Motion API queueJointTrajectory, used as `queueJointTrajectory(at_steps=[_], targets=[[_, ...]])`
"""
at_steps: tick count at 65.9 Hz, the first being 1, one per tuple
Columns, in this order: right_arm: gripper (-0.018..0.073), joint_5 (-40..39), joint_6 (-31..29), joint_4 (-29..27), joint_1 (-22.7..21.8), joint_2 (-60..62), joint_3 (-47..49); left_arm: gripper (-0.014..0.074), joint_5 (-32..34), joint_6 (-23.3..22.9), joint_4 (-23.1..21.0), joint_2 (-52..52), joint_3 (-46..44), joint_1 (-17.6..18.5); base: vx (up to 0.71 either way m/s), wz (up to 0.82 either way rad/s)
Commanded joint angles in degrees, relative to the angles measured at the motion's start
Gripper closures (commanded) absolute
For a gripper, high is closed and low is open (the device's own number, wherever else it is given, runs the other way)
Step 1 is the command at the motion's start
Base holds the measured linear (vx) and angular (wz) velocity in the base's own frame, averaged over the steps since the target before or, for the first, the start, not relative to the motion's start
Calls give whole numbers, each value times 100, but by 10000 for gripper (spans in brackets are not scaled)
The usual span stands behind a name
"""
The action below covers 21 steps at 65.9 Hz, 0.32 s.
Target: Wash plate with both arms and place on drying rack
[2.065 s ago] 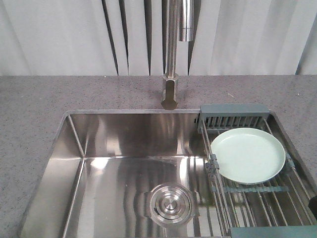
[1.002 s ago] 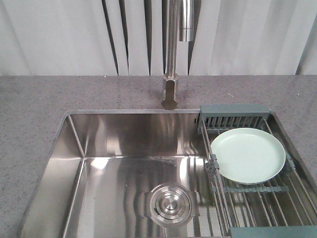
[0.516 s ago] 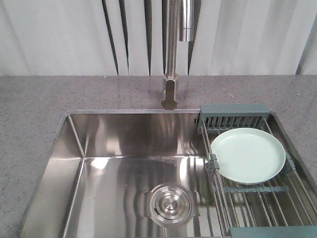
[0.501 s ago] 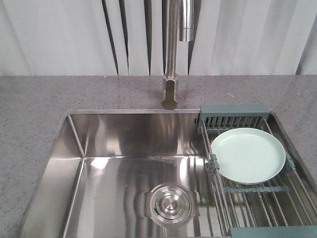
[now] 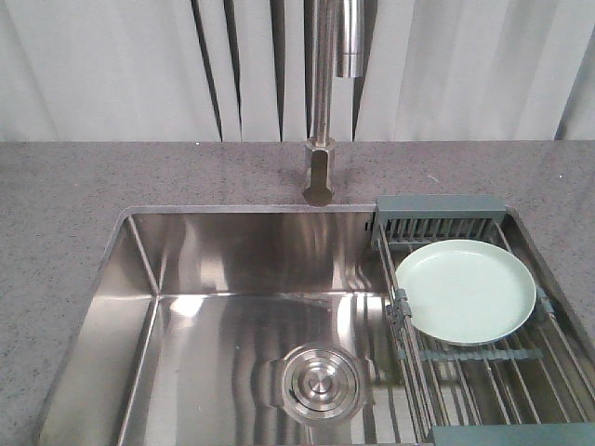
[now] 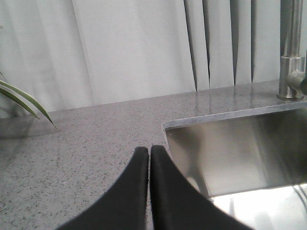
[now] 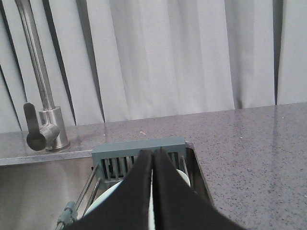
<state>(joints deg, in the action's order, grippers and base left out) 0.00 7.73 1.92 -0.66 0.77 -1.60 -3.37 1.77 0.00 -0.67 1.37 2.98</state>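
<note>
While my right gripper hangs with fingers pressed together, empty, the plate lies flat, face up, just below and ahead on the drying rack. My left gripper, likewise closed, hovers over the countertop.

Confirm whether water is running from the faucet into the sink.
No: in the front view no stream falls from the faucet, and the sink basin beneath looks dry.

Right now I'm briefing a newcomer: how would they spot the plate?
Find the steel sink; a rod drying rack spans its right side. The plate lies flat on it, the only round, pale mint-green thing among grey metal.
</note>
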Motion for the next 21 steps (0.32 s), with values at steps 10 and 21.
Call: queueJointTrajectory(at_steps=[10,21], targets=[[566,-462,-28,20,-25,45,-13,602,404,-48,-61,-91,127,-16,0,0],[566,-462,-28,20,-25,45,-13,602,404,-48,-61,-91,127,-16,0,0]])
